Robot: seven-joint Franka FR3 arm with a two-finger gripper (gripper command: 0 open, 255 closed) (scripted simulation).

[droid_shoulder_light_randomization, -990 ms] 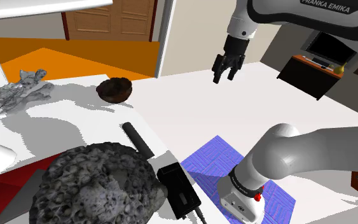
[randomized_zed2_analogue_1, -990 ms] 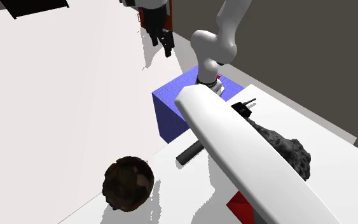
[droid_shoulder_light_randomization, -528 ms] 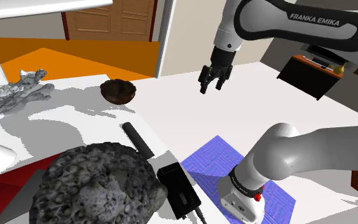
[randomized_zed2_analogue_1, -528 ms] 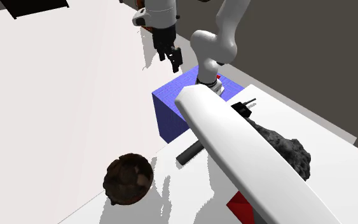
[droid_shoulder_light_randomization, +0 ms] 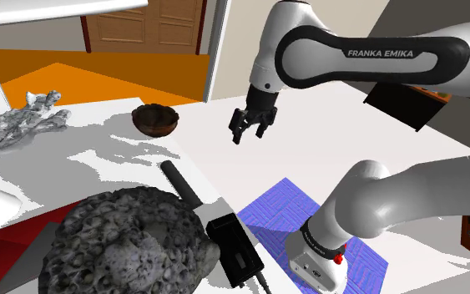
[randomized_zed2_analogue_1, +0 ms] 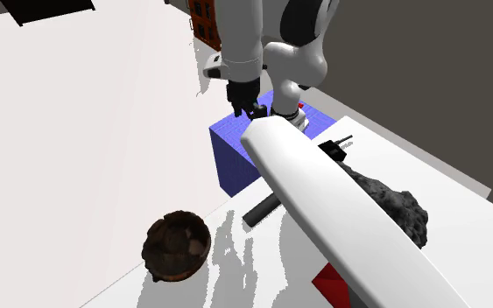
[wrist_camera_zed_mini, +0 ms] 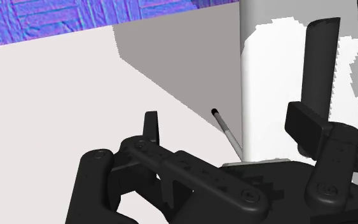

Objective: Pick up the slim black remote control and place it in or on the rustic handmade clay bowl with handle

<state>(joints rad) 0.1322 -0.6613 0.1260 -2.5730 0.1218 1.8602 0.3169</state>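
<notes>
**Tool (droid_shoulder_light_randomization: 249,134) spread, remote (droid_shoulder_light_randomization: 179,183) on worktop (droid_shoulder_light_randomization: 116,150)**

The tool is held spread apart and empty. The remote is seen lying flat on the worktop, well apart from the tool. The bowl (droid_shoulder_light_randomization: 155,119) is also set apart from it.

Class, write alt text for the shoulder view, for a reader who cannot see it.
An open, empty black tool on a white arm hangs in mid-air, right of a dark brown bowl on a white table. Nearer the camera, a slim black remote lies beside a lumpy grey rock-like object.
</notes>
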